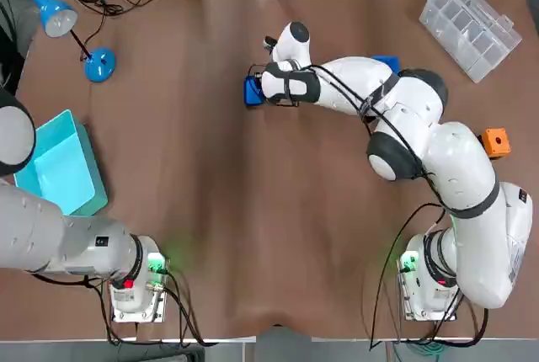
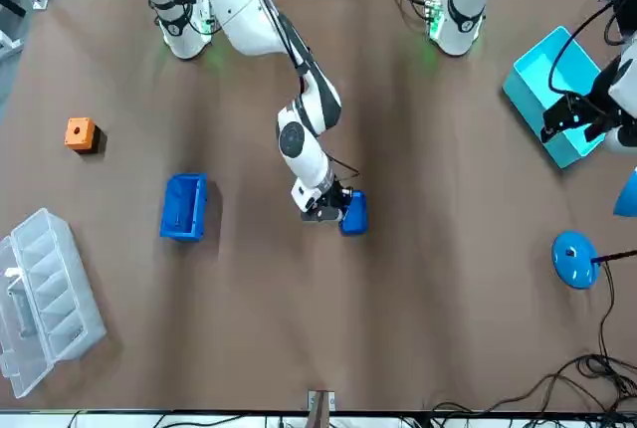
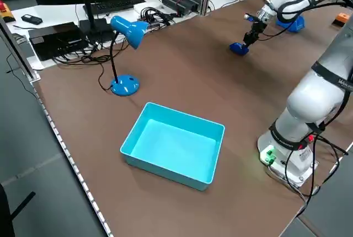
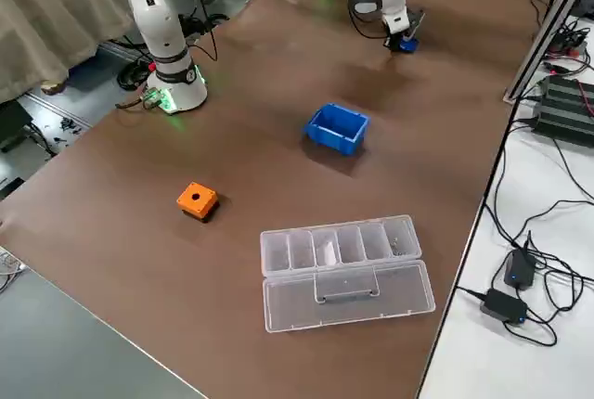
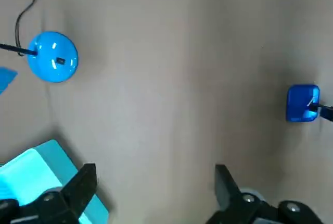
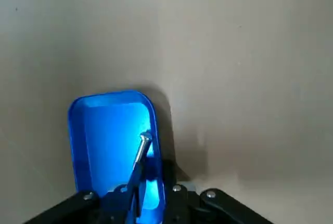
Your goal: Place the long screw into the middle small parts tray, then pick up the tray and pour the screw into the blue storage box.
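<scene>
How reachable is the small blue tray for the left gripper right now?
Probably not cleanly. The table between looks bare, but the left gripper sits open far off by the cyan box, and the right gripper is right at the small blue tray, crowding it.

Six cameras cover one brown table (image 1: 210, 210). The top camera looks straight down, arm bases (image 1: 135, 290) at 6 o'clock. The front camera looks down from the far side, bases at 12 o'clock. The left side camera looks diagonally across, bin (image 3: 176, 146) nearest; the right side camera does likewise, clear case (image 4: 343, 274) nearest. The left wrist camera views the table from high up; the right wrist camera hangs close over the tray (image 6: 104, 140). All six show that tray.
</scene>
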You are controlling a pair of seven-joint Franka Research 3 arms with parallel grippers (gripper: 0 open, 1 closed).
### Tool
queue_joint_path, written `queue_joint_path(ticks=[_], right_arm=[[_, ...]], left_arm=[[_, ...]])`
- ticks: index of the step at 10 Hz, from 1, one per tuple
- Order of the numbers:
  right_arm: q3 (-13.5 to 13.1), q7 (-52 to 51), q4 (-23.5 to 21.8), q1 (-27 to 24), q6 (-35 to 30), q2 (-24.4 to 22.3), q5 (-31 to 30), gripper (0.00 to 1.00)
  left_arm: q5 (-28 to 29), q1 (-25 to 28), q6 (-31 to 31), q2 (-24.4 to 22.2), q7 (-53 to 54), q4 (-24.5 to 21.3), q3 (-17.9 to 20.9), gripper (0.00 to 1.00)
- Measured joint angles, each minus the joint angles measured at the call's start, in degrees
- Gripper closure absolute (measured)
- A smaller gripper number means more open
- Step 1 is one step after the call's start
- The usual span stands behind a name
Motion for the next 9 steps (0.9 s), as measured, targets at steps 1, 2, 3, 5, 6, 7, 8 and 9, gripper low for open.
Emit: queue_joint_path(ticks=[1, 2, 3, 5, 6, 7, 8, 9], right_arm=[[0.0, 0.0, 0.03, -0.02, 0.01, 0.08, 0.0, 0.91], [-0.01, -0.05, 0.13, -0.02, 0.0, 0.02, 0.0, 0.96], [-0.01, -0.09, 0.47, -0.02, -0.06, -0.04, 0.0, 0.96], [-0.03, -0.44, 0.57, -0.03, -0.06, -0.05, 0.0, 0.96], [-0.03, -0.43, 0.66, -0.07, -0.06, -0.06, 0.01, 0.96], [-0.04, -0.36, 0.96, -0.25, -0.03, -0.07, 0.2, 0.96], [-0.08, -0.3, 1.4, -0.79, 0.04, -0.07, 0.39, 0.96], [-0.09, -0.28, 1.57, -1.47, 0.05, -0.06, 0.44, 0.96]], left_arm=[[0.52, -0.02, 0.01, 0.0, 0.02, 0.04, -0.51, 0.0], [0.68, -0.08, 0.01, 0.01, 0.24, 0.09, -0.83, 0.0], [0.68, -0.08, 0.01, 0.05, 0.58, 0.11, -0.9, 0.0], [0.68, -0.05, 0.04, 0.23, 0.65, 0.13, -0.87, 0.0], [0.67, -0.05, 0.19, 0.39, 0.65, 0.13, -0.87, 0.0], [0.62, -0.05, 0.38, 0.51, 0.65, 0.14, -0.87, 0.0], [0.61, -0.06, 0.43, 0.57, 0.65, 0.15, -0.87, 0.0], [0.58, -0.06, 0.43, 0.57, 0.65, 0.16, -0.88, 0.0]])
